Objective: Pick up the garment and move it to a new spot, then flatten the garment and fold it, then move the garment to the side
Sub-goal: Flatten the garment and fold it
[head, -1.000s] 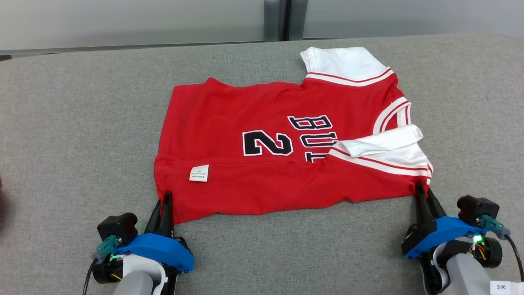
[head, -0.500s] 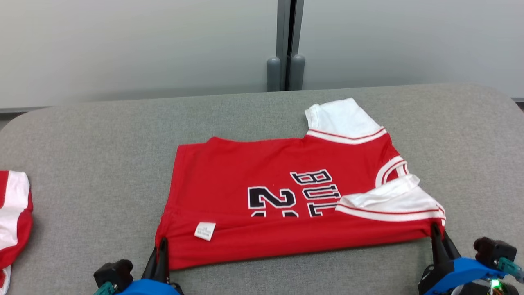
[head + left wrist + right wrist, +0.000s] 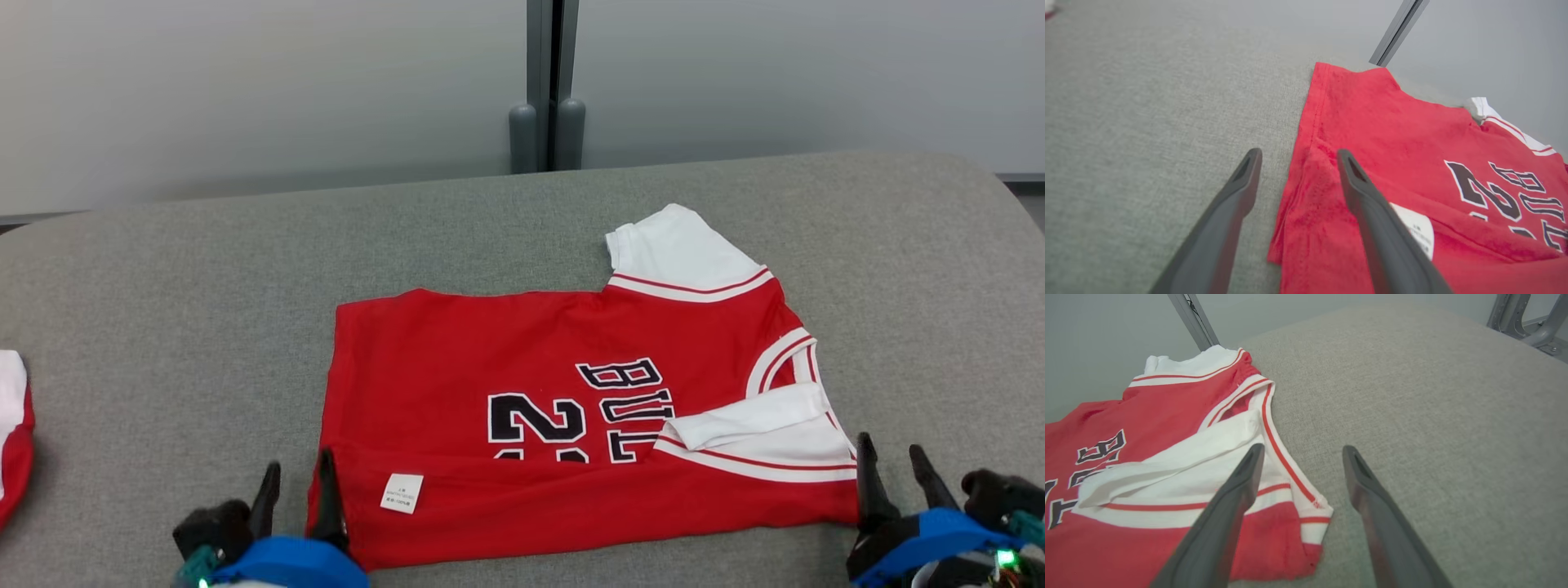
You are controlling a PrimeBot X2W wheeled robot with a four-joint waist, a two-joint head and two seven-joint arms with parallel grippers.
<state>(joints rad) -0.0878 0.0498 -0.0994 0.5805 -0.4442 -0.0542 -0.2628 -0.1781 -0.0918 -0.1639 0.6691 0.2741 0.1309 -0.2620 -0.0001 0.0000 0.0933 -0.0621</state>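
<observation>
Garment (image 3: pixel 531 392) flat on grey table (image 3: pixel 163 286); left tool (image 3: pixel 299 461), right tool (image 3: pixel 890 445) spread wide (nothing gripped), straddling near corners.

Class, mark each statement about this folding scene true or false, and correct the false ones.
1. The left gripper and the right gripper are both open. True.
2. The jersey hangs in the air. False: it lies on the grey table.
3. A white label shows on the jersey near the left gripper. True.
4. The jersey is blue. False: it is red with white sleeves.
</observation>
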